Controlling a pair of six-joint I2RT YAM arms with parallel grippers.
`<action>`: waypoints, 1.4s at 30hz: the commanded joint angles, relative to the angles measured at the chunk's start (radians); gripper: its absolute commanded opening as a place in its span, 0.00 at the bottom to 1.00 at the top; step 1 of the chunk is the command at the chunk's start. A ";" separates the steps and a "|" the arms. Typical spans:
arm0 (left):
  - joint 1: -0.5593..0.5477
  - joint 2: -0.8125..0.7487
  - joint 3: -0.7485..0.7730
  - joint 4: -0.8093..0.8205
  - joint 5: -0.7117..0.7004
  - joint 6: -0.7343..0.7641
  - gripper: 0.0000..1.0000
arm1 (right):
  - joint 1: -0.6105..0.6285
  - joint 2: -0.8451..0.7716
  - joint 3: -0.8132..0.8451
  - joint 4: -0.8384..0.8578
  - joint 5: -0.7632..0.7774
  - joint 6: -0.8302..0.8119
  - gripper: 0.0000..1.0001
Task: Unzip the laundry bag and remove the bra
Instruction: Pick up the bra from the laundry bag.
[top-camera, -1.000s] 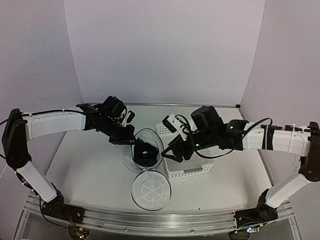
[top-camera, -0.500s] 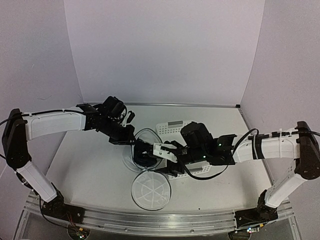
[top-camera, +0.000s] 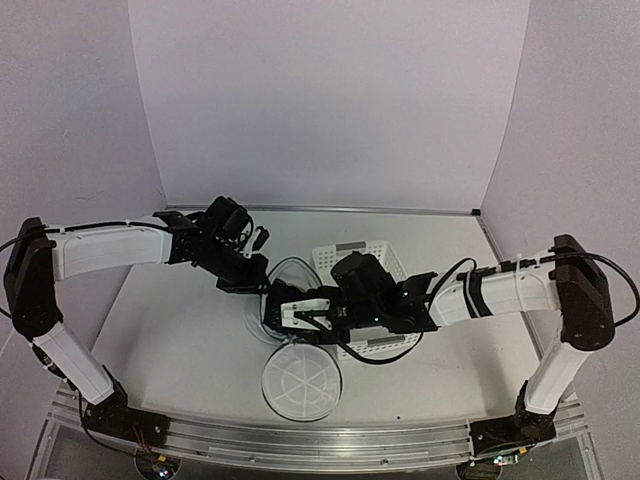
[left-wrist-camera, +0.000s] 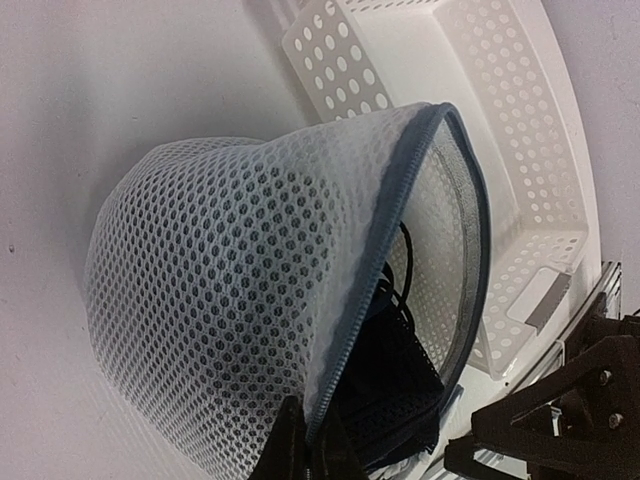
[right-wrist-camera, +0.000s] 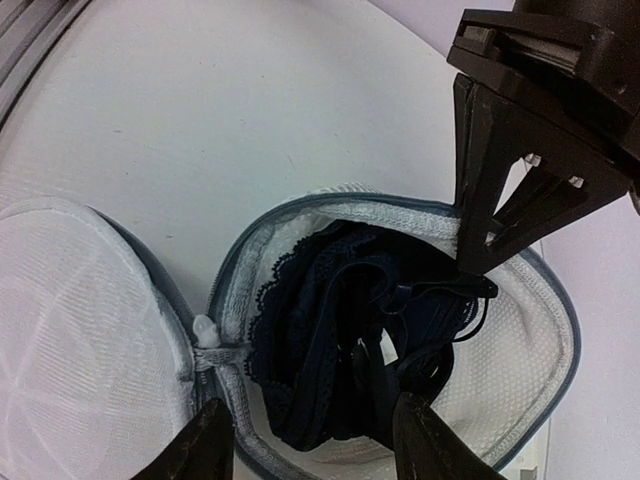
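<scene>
The laundry bag lies unzipped at the table's middle, and its round spoked lid is folded down towards me. In the left wrist view my left gripper is shut on the bag's blue zip rim and holds the mesh wall up. The black bra, lace-edged with thin straps, sits bunched inside the opening. My right gripper hangs open over the bag's mouth, one fingertip by the zip end and the other on the bra's far side. In the top view it covers the opening.
The white perforated basket stands to the right of the bag, under my right forearm, and shows beside the bag in the left wrist view. My left gripper's black body looms at the bag's far rim. Walls close the back and sides.
My right arm has swung left from over the basket to the bag's mouth, and its jaws have narrowed a little. The left gripper has kept its hold on the rim.
</scene>
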 joint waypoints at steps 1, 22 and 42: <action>-0.004 -0.031 -0.002 0.017 -0.007 0.021 0.00 | 0.007 0.030 0.072 0.051 0.028 -0.023 0.55; -0.004 -0.029 0.006 0.015 -0.011 0.030 0.00 | 0.023 0.085 0.102 -0.019 -0.012 -0.003 0.48; -0.005 -0.024 0.008 0.013 -0.009 0.031 0.00 | 0.039 0.082 0.111 -0.029 0.022 0.005 0.46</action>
